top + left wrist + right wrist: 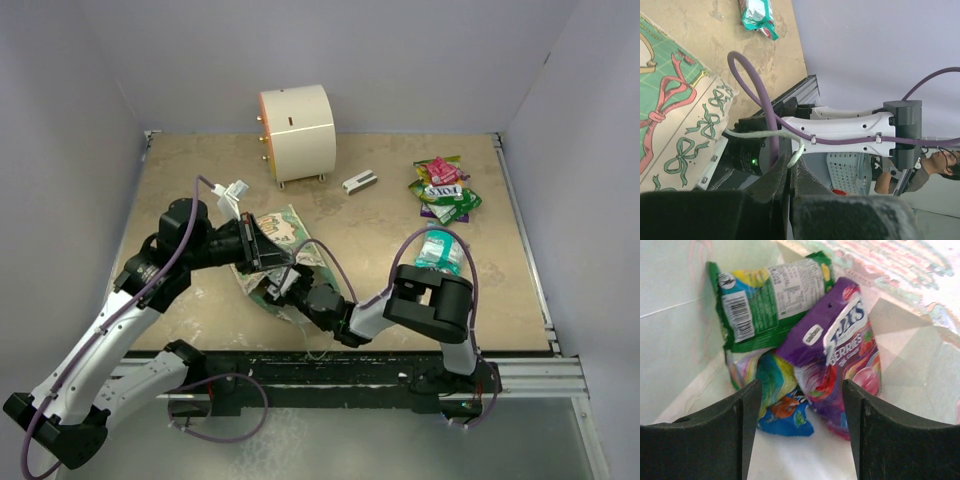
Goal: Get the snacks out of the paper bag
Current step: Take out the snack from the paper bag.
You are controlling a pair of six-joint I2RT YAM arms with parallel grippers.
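Right end effector (pixel 800 435): spread wide, gripping nothing, inside paper bag (pixel 675 340), purple packet (pixel 840 340) between its fingers, green packet (pixel 770 295) beyond | left end effector (pixel 790 190): pinched closed on bag's white handle (pixel 797 150) | bag lying on bench (pixel 200 170) | other snacks (pixel 443 190) piled far right

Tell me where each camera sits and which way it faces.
Top external: above and behind the arms, looking down on the table; left arm and right arm show.
Left wrist: beside the paper bag, facing the right arm; left gripper at bottom.
Right wrist: inside the bag, facing the snacks; right gripper open in front.
Shared: all three show the bag.
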